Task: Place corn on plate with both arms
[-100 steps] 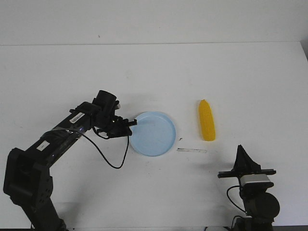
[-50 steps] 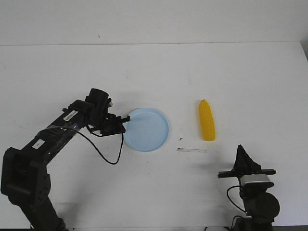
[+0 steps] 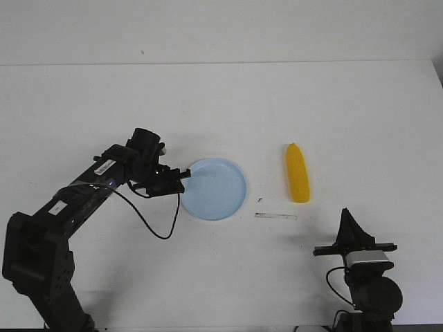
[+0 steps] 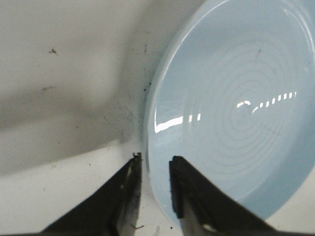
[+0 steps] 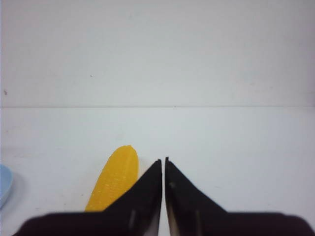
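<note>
The round, shallow, pale light-blue plastic plate (image 3: 214,189) lies flat near the middle of the white counter (image 3: 221,104), a little toward the near edge. The black jointed left arm (image 3: 90,190) reaches in from the near-left corner, and its left gripper (image 3: 181,174) sits at the plate's left rim. In the left wrist view the two dark fingers (image 4: 129,196) straddle the thin raised rim of the plate (image 4: 236,113), one outside on the counter side and one over the plate's inner surface, with only a narrow slit between them; they are opening to let go of the rim.

The bumpy bright yellow toy corn cob (image 3: 297,173) lies on the counter to the right of the plate, well apart from it, its long axis running roughly from the far edge toward the near edge and its tapered end pointing to the far edge. A thin pale strip (image 3: 275,216) lies on the counter between plate and cob, nearer the near edge.

The right gripper (image 3: 350,228) stands near the near-right corner, apart from the cob. In the right wrist view its fingers (image 5: 147,189) are pressed together with nothing between them, and the corn (image 5: 114,179) shows just beside them.
</note>
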Tool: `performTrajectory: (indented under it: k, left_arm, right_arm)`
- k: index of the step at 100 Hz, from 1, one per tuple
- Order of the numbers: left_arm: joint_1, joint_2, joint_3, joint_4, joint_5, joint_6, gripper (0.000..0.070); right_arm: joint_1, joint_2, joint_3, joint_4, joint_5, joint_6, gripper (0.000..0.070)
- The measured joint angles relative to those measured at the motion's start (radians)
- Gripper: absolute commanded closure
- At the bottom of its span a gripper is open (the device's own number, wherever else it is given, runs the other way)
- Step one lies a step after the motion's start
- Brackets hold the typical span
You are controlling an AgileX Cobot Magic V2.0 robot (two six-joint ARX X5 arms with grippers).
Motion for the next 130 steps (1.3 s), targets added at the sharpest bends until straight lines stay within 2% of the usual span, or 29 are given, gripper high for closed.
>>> performTrajectory:
  k: [4, 24, 43, 46, 59, 70, 92, 105, 120, 130]
  left_arm:
    - [0.0, 0.0, 0.0, 0.0, 0.0, 0.002, 0.0405]
    - [-0.001, -0.016, 0.0, 0.0, 0.0, 0.016, 0.0408]
    - [0.008, -0.097, 0.0, 0.008, -0.001, 0.063, 0.0417]
    - [0.011, -0.114, 0.0, 0.016, 0.0, 0.074, 0.0432]
    - [0.044, -0.194, -0.01, 0.094, 0.0, 0.127, 0.0622]
    - [0.082, -0.267, -0.064, 0.202, -0.001, 0.159, 0.0697]
    - [0.153, -0.432, -0.251, 0.511, -0.022, 0.189, 0.07]
    - [0.19, -0.541, -0.336, 0.64, -0.12, 0.201, 0.07]
    - [0.218, -0.672, -0.41, 0.659, -0.267, 0.224, 0.07]
    - [0.237, -0.76, -0.454, 0.66, -0.308, 0.245, 0.07]
  right_arm:
    - [0.0, 0.0, 0.0, 0.0, 0.0, 0.0, 0.0685]
    - [0.0, 0.0, 0.0, 0.0, 0.0, 0.0, 0.0685]
    - [0.0, 0.0, 0.0, 0.0, 0.0, 0.0, 0.0685]
    - [0.0, 0.0, 0.0, 0.0, 0.0, 0.0, 0.0685]
    - [0.0, 0.0, 0.0, 0.0, 0.0, 0.0, 0.0685]
    - [0.0, 0.0, 0.0, 0.0, 0.0, 0.0, 0.0685]
    - [0.0, 0.0, 0.0, 0.0, 0.0, 0.0, 0.0685]
    - [0.0, 0.0, 0.0, 0.0, 0.0, 0.0, 0.0685]
    - [0.0, 0.0, 0.0, 0.0, 0.0, 0.0, 0.0685]
    - [0.0, 0.0, 0.0, 0.0, 0.0, 0.0, 0.0685]
